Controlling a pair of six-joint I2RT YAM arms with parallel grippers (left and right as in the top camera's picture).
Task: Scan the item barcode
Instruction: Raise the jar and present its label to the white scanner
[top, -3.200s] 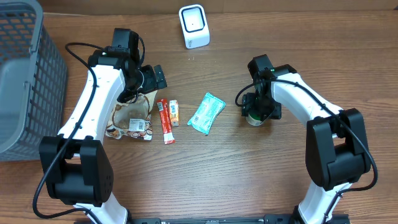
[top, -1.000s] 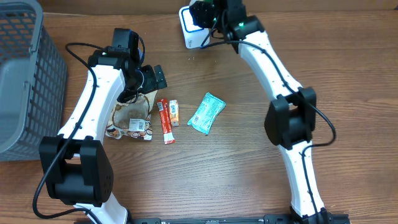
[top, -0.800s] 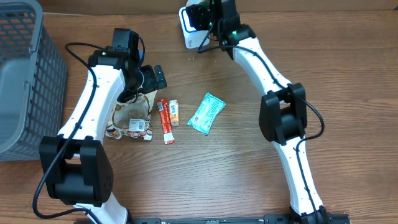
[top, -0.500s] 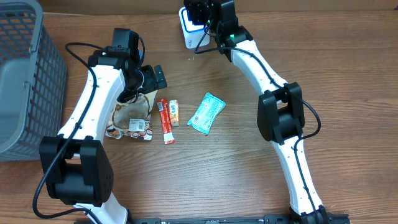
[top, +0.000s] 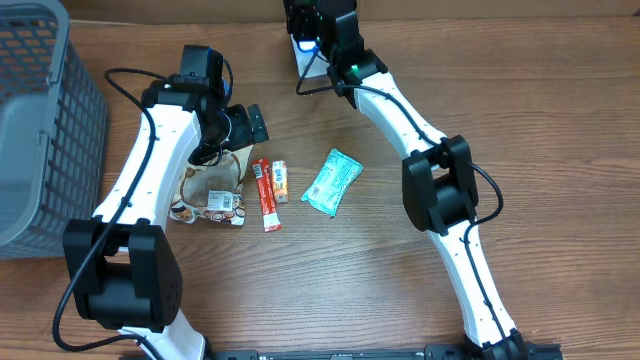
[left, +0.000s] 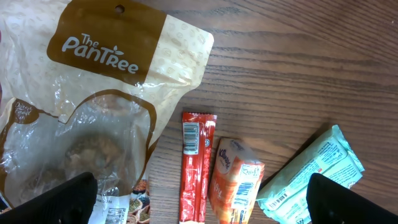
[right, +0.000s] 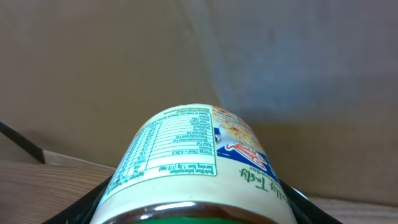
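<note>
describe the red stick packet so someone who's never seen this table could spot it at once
Start at the grey mesh basket on the left and go right, past the brown Pantree pouch. The red stick packet lies flat just right of that pouch, a stubby orange packet on its other side. It alone is long, thin and red.

Left hand (top: 246, 124) spread wide; right hand (top: 312, 22) clamped, arm outstretched.
</note>
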